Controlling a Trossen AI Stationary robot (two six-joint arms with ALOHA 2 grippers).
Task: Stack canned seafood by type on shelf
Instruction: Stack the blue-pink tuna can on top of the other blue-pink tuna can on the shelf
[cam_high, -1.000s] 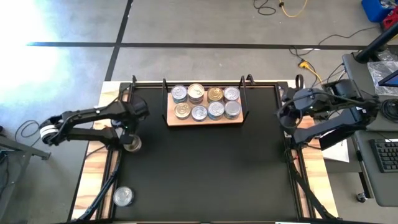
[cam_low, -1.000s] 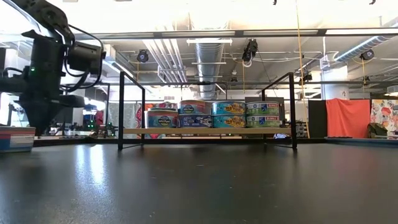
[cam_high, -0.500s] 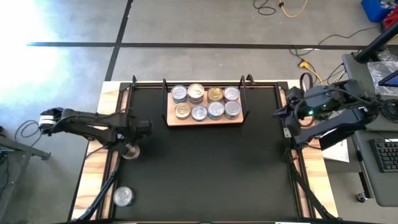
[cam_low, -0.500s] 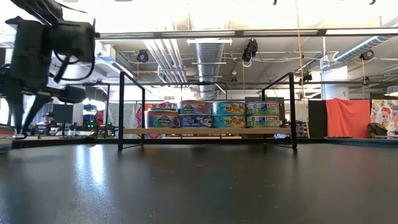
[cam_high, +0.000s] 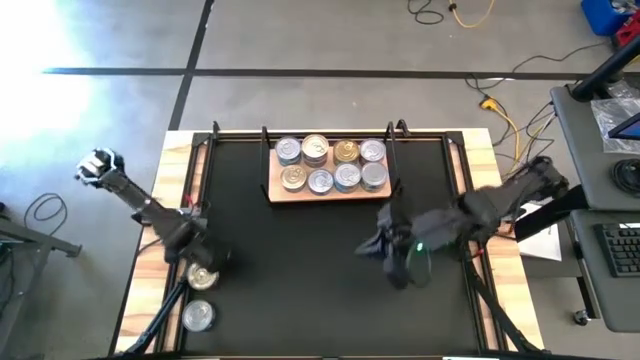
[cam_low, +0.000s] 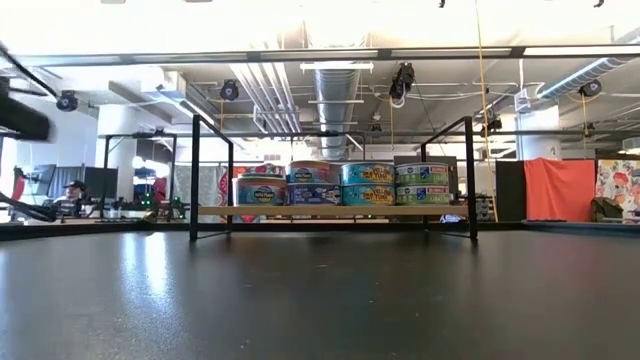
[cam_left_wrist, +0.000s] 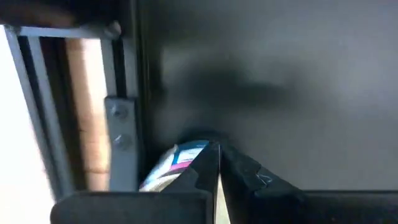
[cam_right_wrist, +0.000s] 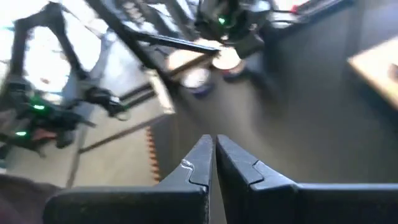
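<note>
Left gripper (cam_left_wrist: 217, 163) clenched empty, just above a loose can (cam_high: 203, 277) at the tabletop's (cam_high: 320, 270) left edge; second can (cam_high: 198, 316) nearby. Right gripper (cam_right_wrist: 214, 155) clenched empty mid-tabletop, well apart from the shelf (cam_high: 330, 196) holding the remaining cans.

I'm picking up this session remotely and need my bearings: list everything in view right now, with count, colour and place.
Shelf: one, light wood with black wire posts, far middle of the table.
Tins on shelf: eight stacks seen from above, silver and gold lids, two rows of four.
Loose tins: two, silver lids, near-left table edge; one lies under the left arm.
Table: one, black top, wooden edges.
Left gripper: shut, at the near-left edge beside a tin.
Right gripper: shut, over the table's right-centre.
</note>
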